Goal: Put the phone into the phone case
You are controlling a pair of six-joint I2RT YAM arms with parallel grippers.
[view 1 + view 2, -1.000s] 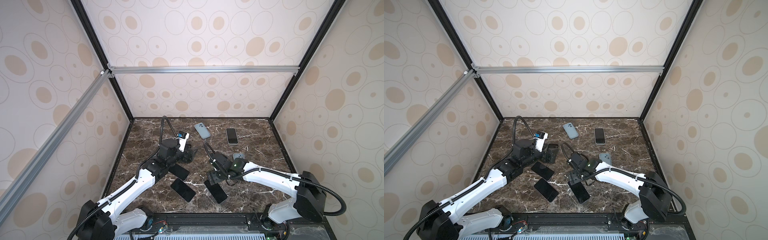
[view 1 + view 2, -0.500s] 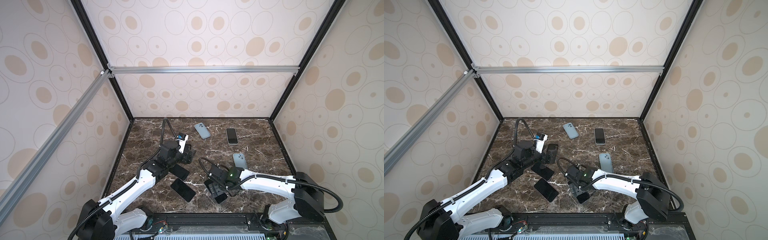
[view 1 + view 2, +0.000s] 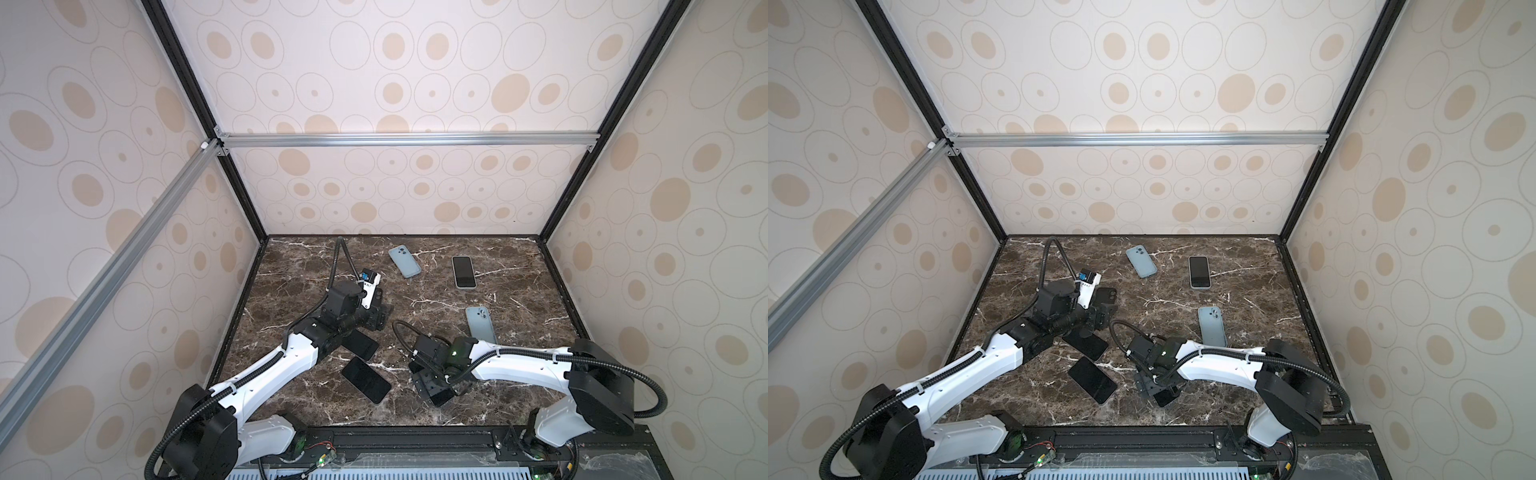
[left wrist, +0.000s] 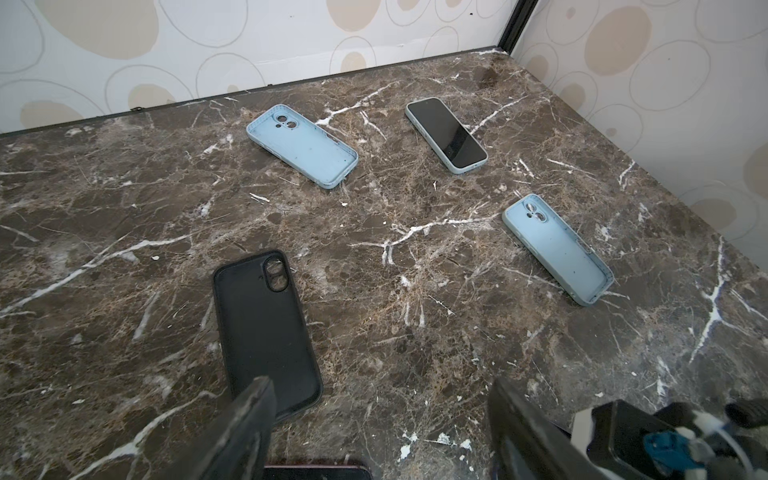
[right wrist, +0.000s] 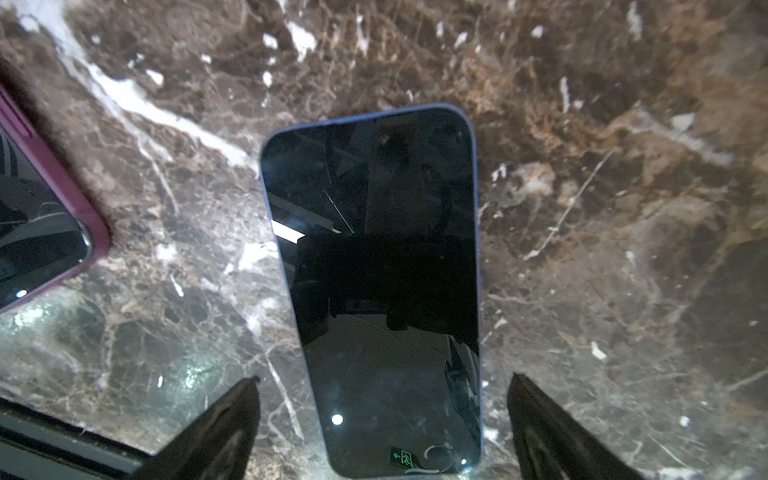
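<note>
Right wrist: spread jaws flank phone (image 5: 374, 282) (screen up).

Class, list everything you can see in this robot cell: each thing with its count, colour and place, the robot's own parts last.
Light blue cases: two, empty; one by the back wall, one right of centre.
Black case: one, empty, left of centre.
Cased phone: one, light blue rim, screen up, back right.
Maroon-rimmed phone: one, dark screen, front centre.
Half-hidden phone: one, dark, partly under the left arm.
Blue-rimmed phone: one, dark screen, front.
Table: one, brown marble.
Left gripper: open, empty.
Right gripper: open, over the blue-rimmed phone.
</note>
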